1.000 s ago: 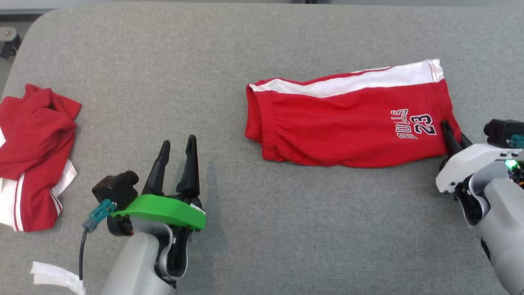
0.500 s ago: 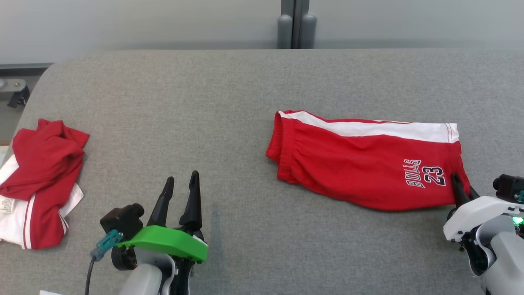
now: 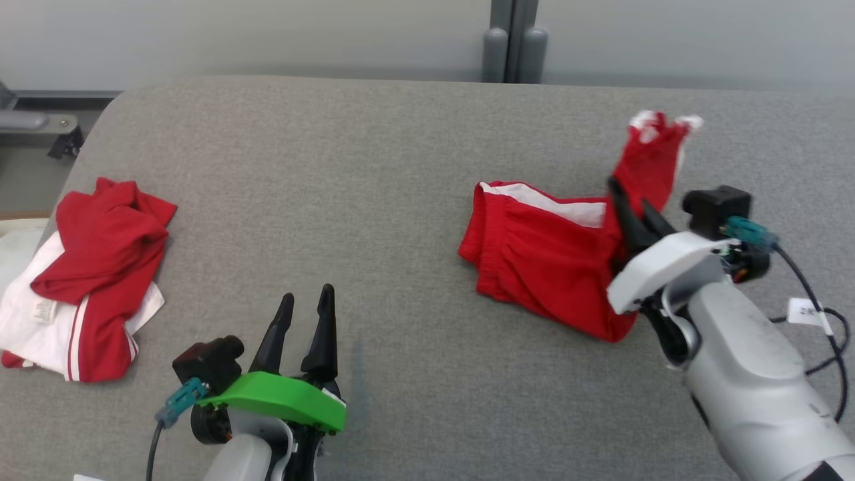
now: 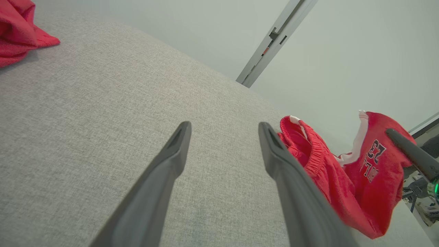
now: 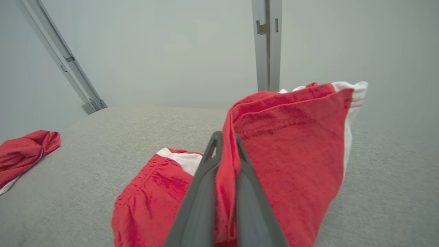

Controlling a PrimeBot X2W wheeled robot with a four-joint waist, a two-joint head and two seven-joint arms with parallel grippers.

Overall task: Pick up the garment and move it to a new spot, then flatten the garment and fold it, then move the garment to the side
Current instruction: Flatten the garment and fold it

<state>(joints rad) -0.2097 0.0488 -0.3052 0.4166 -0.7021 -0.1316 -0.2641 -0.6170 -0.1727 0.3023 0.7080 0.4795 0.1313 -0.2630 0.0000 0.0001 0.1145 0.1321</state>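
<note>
Starting close to the robot, the left gripper (image 3: 307, 294) sits low over the grey table (image 3: 374, 167). Its two fingers are spread wide and nothing is between them.

A bit farther off and on the other side, the right gripper (image 3: 628, 200) is pinched tight on the red shorts (image 3: 534, 267). It holds them by the leg end, the end with the number on it. In the right wrist view the cloth is squeezed flat between the two dark fingers.

That end is up in the air. It stands above the fingers like a little flag, with the white stripe at its far edge. The waist end lies bunched on the table and points toward the robot's left.

So the shorts run left to right, with the held end on the right and the loose end on the left. The right arm is the one on them. The left gripper is well apart from the waist end, closer to the robot and off to the left.

I think the next move goes along that line. The held end can be carried over toward the waist, or the shorts can be dragged along it.

Far off at the left edge lies a pile (image 3: 100, 267) of other red and white clothes.
</note>
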